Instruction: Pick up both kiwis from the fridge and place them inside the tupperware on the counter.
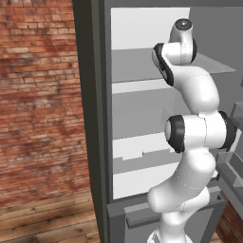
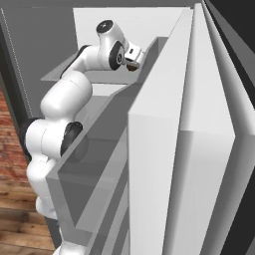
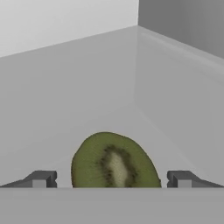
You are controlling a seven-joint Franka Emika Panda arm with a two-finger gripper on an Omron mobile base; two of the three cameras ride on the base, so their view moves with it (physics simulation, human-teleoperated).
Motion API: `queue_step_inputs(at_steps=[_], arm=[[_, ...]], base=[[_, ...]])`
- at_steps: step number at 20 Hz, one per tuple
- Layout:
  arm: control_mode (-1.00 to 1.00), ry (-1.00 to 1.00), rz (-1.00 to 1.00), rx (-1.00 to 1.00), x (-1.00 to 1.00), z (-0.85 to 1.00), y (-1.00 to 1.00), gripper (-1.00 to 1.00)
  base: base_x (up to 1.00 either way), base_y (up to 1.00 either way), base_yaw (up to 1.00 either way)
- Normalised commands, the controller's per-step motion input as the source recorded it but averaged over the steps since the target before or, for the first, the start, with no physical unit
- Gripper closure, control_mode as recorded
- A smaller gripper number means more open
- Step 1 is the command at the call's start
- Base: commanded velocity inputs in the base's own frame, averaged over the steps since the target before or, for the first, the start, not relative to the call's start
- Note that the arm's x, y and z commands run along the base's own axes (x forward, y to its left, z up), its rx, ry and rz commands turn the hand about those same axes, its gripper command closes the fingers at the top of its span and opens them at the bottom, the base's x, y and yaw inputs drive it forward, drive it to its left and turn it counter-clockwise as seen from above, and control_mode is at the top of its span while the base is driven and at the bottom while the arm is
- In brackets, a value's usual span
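Kiwi (image 3: 114, 161) sits dead ahead of my gripper (image 3: 111, 179), centred between my two fingertips (image 3: 41, 179), cut face toward my camera, its long axis running roughly square to the line from tip to tip. Jaws spread wide, both tips clear of the fruit, nothing held. It rests on a pale grey shelf inside the fridge (image 1: 95, 142), walls close beyond and on one side. My guess: push forward, then close.

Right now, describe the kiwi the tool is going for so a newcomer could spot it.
Look inside the open fridge, on the pale upper shelf near its back corner. The kiwi lies between the tool fingertips, jaws wide apart. It is the one cut fruit there: green flesh, pale core, dark seeds.
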Motion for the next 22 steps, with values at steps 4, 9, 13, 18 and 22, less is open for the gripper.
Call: queue_step_inputs(at_steps=[4,9,13,18,22], arm=[[-1.0,0.0,0.0,0.0,0.0,-0.06,-0.03,-1.0],[-1.0,0.0,0.0,0.0,0.0,-0.09,0.0,1.0],[-1.0,0.0,0.0,0.0,0.0,-0.12,0.0,1.0],[-1.0,-0.05,0.0,0.0,-0.22,-0.05,0.0,1.0],[-1.0,-0.47,-0.01,0.0,-0.66,0.0,0.03,1.0]], base=[[0.0,0.0,0.0],[0.0,0.0,0.0],[0.0,0.0,0.0],[0.0,0.0,0.0],[0.0,0.0,0.0]])
